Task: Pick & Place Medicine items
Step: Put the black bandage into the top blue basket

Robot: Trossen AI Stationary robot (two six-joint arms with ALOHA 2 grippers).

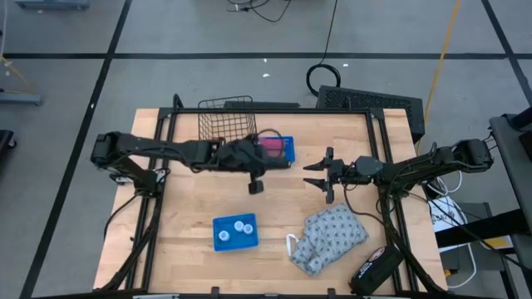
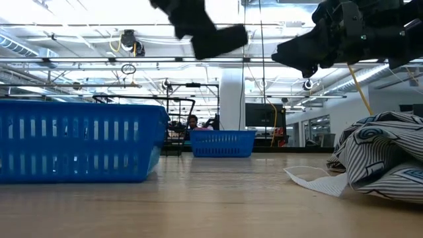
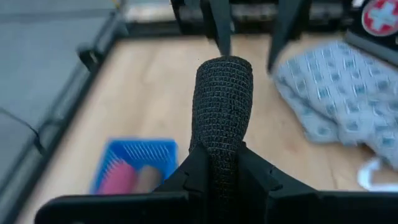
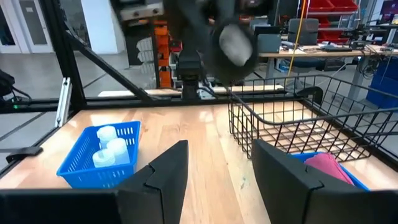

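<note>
Three tiny white bottles (image 1: 235, 227) stand in a small blue tray (image 1: 221, 242) near the table's near edge; the right wrist view shows the bottles (image 4: 106, 148) too. My left gripper (image 1: 253, 176) hovers over the table's middle, shut on a black textured roll (image 3: 224, 93), which also shows high in the low view (image 2: 220, 39). My right gripper (image 1: 318, 174) hangs open to its right at about the same height (image 4: 217, 149), holding nothing. A second blue tray (image 1: 288, 154) with a pink block (image 1: 271, 148) sits toward the far edge. My left gripper pinches the black roll between its two fingers (image 3: 194, 163) at the roll's lower end (image 3: 221, 146). The rest of the roll sticks out past the fingertips. The roll is lifted clear of the table (image 2: 220, 39).
A wire basket (image 1: 226, 119) stands at the far edge beside the pink-block tray. A patterned cloth (image 1: 332, 237) and a black pouch with a red cross (image 1: 374, 266) lie at the near right. Bare wood (image 1: 187, 195) lies between the trays.
</note>
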